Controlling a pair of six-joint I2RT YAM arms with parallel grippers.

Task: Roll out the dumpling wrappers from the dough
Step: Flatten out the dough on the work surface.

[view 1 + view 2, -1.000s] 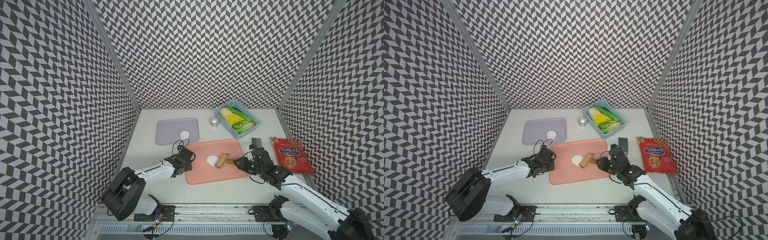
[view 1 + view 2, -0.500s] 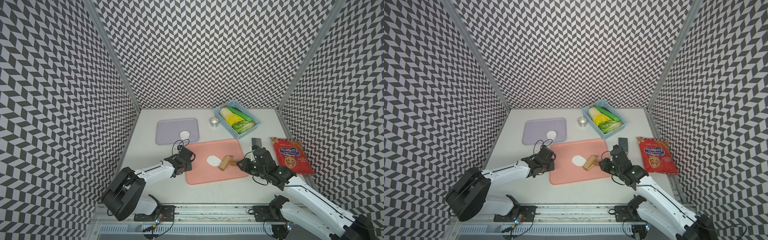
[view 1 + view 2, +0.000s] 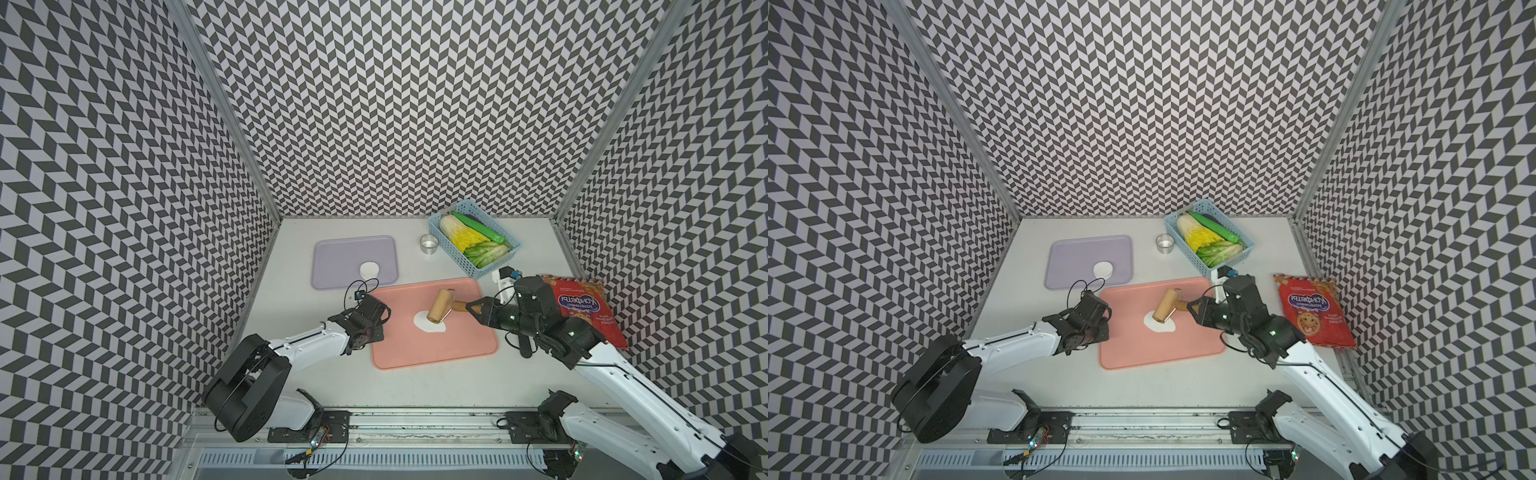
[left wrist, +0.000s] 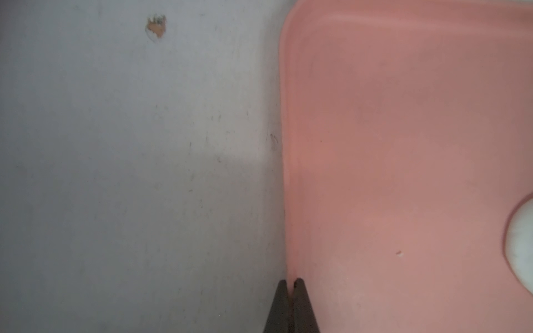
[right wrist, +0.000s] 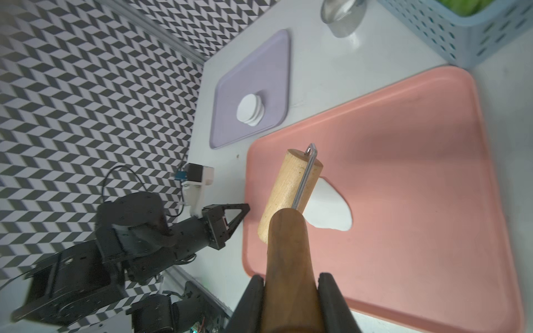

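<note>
Stacked wrappers (image 3: pixel 369 270) sit toward the purple tray's (image 3: pixel 340 257) near-right corner. The dough (image 3: pixel 432 326) lies flattened mid pink tray (image 3: pixel 457 349) under the roller (image 3: pixel 439 305), which the right gripper (image 5: pixel 291 281) clamps by its handle. The left gripper (image 4: pixel 291 285) pinches that tray's left rim. More rolling and cutting likely remain.

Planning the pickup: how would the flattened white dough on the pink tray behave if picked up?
The dough is a thin, irregular sheet, so probably floppy and fragile. It lies pressed flat on the pink tray, partly under the roller, so it may stick.
</note>
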